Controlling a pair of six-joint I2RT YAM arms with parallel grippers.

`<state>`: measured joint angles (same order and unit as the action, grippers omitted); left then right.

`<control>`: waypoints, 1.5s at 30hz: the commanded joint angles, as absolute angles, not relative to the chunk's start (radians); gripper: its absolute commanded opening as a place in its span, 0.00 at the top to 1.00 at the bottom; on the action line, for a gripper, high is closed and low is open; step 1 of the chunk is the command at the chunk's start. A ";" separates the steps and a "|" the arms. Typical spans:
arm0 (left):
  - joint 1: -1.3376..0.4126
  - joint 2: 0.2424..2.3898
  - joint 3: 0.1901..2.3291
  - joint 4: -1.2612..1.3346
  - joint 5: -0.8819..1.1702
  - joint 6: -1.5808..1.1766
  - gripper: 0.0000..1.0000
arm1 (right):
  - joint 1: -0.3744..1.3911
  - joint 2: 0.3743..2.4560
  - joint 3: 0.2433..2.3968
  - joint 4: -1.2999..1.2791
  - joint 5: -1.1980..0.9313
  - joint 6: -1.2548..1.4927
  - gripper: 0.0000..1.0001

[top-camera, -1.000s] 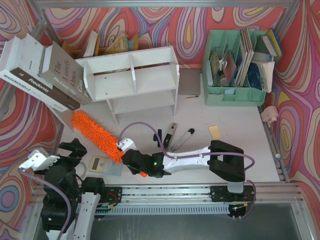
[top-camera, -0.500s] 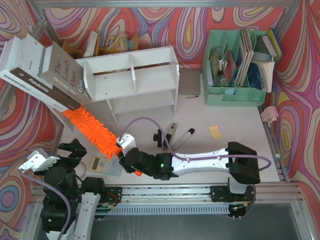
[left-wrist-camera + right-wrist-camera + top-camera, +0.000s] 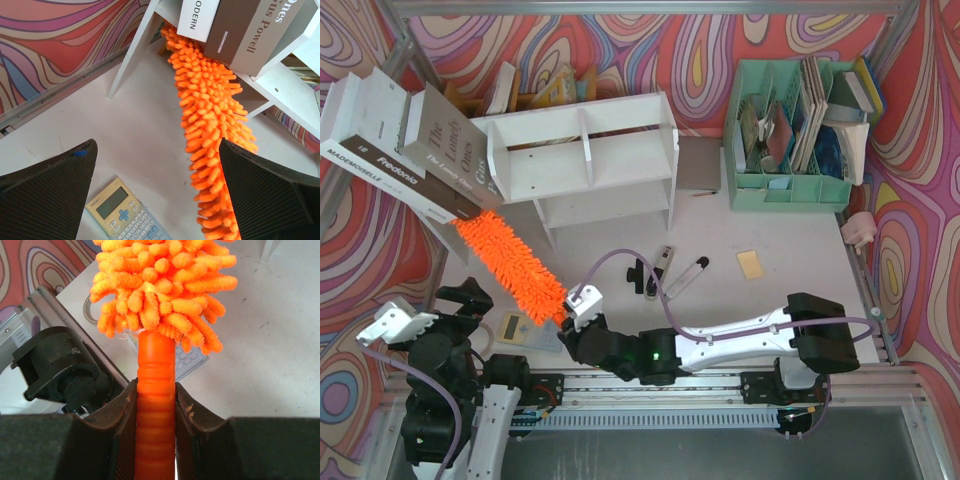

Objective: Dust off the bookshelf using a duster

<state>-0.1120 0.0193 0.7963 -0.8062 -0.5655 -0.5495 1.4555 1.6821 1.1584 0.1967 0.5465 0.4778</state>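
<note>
The right pincer (image 3: 156,410) was clamped narrow on the ribbed orange plastic handle of the long fluffy orange microfibre duster (image 3: 508,264). The duster's head slanted across the counter (image 3: 800,250) toward the left end of the wide white wooden bookshelf (image 3: 582,160), its tip under the leaning books (image 3: 380,130). Dusting seemed just begun; the next move likely called for drawing the fluff along the tiers. The left pincer (image 3: 156,165) gaped wide, empty. Spines read "Fredonia", "MADEMOISELLE", "MOONWORKS", "Powell".

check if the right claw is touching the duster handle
Touching. The right wrist view shows the right claw clamping the duster handle from both sides, with no gap.
</note>
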 commanded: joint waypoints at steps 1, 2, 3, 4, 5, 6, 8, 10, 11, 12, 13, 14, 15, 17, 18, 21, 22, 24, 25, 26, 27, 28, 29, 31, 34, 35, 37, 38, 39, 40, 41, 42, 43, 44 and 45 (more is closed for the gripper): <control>-0.109 0.005 0.793 -0.801 -0.584 -0.556 0.01 | 1.470 1.595 1.127 0.303 0.711 0.557 1.00; -0.109 0.005 0.793 -0.801 -0.584 -0.557 0.01 | 1.477 1.599 1.124 0.307 0.725 0.550 1.00; -0.109 0.005 0.793 -0.802 -0.584 -0.557 0.02 | 1.481 1.604 1.125 0.306 0.737 0.545 1.00; -0.109 0.005 0.793 -0.802 -0.587 -0.558 0.01 | 1.483 1.608 1.127 0.293 0.748 0.547 1.00; -0.109 0.005 0.794 -0.804 -0.587 -0.558 0.02 | 1.484 1.611 1.128 0.286 0.754 0.551 1.00; -0.109 0.005 0.795 -0.804 -0.588 -0.559 0.01 | 1.483 1.613 1.127 0.281 0.759 0.559 1.00; -0.109 0.005 0.796 -0.809 -0.593 -0.561 0.02 | 1.484 1.615 1.122 0.296 0.754 0.553 1.00; -0.109 0.005 0.796 -0.812 -0.596 -0.563 0.01 | 1.484 1.631 1.131 0.330 0.700 0.512 1.00; -0.109 0.005 0.796 -0.813 -0.597 -0.563 0.01 | 1.483 1.641 1.141 0.353 0.660 0.490 1.00; -0.109 0.005 0.797 -0.813 -0.596 -0.564 0.01 | 1.483 1.659 1.152 0.382 0.607 0.462 1.00; -0.109 0.005 0.797 -0.814 -0.597 -0.564 0.02 | 1.483 1.677 1.169 0.401 0.550 0.433 1.00; -0.109 0.005 0.798 -0.814 -0.597 -0.565 0.02 | 1.485 1.700 1.194 0.404 0.503 0.417 1.00; -0.109 0.005 0.797 -0.815 -0.597 -0.565 0.01 | 1.485 1.722 1.218 0.405 0.458 0.403 1.00; -0.110 0.005 0.798 -0.815 -0.597 -0.566 0.01 | 1.488 1.761 1.260 0.391 0.417 0.389 1.00; -0.110 0.005 0.798 -0.816 -0.597 -0.566 0.01 | 1.488 1.764 1.267 0.390 0.410 0.386 1.00; -0.116 0.004 0.799 -0.819 -0.601 -0.567 0.01 | 1.488 1.764 1.263 0.360 0.483 0.419 1.00; -0.116 0.003 0.799 -0.821 -0.602 -0.568 0.02 | 1.488 1.753 1.252 0.346 0.527 0.442 1.00; -0.119 0.004 0.799 -0.822 -0.602 -0.568 0.01 | 1.488 1.709 1.216 0.315 0.617 0.483 1.00; -0.120 0.004 0.799 -0.823 -0.603 -0.568 0.01 | 1.488 1.688 1.198 0.295 0.659 0.512 1.00; -0.121 0.005 0.799 -0.823 -0.602 -0.569 0.02 | 1.488 1.669 1.182 0.262 0.719 0.564 1.00; -0.121 0.004 0.799 -0.822 -0.603 -0.569 0.01 | 1.488 1.651 1.166 0.244 0.756 0.594 1.00; -0.121 0.004 0.799 -0.823 -0.602 -0.569 0.02 | 1.488 1.634 1.147 0.228 0.787 0.624 1.00; -0.121 0.004 0.799 -0.821 -0.602 -0.569 0.02 | 1.488 1.615 1.121 0.222 0.810 0.648 1.00; -0.121 0.005 0.799 -0.821 -0.603 -0.569 0.01 | 1.489 1.586 1.095 0.193 0.850 0.698 1.00; -0.121 0.004 0.799 -0.820 -0.602 -0.569 0.02 | 1.492 1.566 1.080 0.169 0.891 0.732 1.00; -0.121 0.004 0.799 -0.821 -0.602 -0.569 0.01 | 1.495 1.564 1.079 0.176 0.890 0.727 1.00; -0.121 0.005 0.799 -0.820 -0.601 -0.569 0.01 | 1.497 1.574 1.086 0.205 0.859 0.690 1.00; -0.121 0.005 0.798 -0.819 -0.601 -0.569 0.01 | 1.498 1.581 1.095 0.213 0.841 0.673 1.00; -0.121 0.005 0.798 -0.818 -0.601 -0.567 0.01 | 1.499 1.590 1.105 0.227 0.818 0.652 1.00; -0.121 0.006 0.798 -0.819 -0.601 -0.568 0.01 | 1.503 1.598 1.111 0.249 0.791 0.624 1.00; -0.121 0.005 0.798 -0.820 -0.601 -0.568 0.01 | 1.504 1.607 1.119 0.260 0.771 0.605 1.00; -0.121 0.006 0.798 -0.819 -0.601 -0.568 0.01 | 1.505 1.615 1.130 0.257 0.762 0.601 1.00; -0.121 0.006 0.798 -0.819 -0.601 -0.568 0.02 | 1.507 1.623 1.140 0.241 0.759 0.605 1.00; -0.121 0.006 0.798 -0.819 -0.600 -0.568 0.01 | 1.507 1.628 1.149 0.224 0.764 0.620 1.00; -0.121 0.005 0.798 -0.819 -0.600 -0.567 0.02 | 1.507 1.634 1.157 0.192 0.778 0.646 1.00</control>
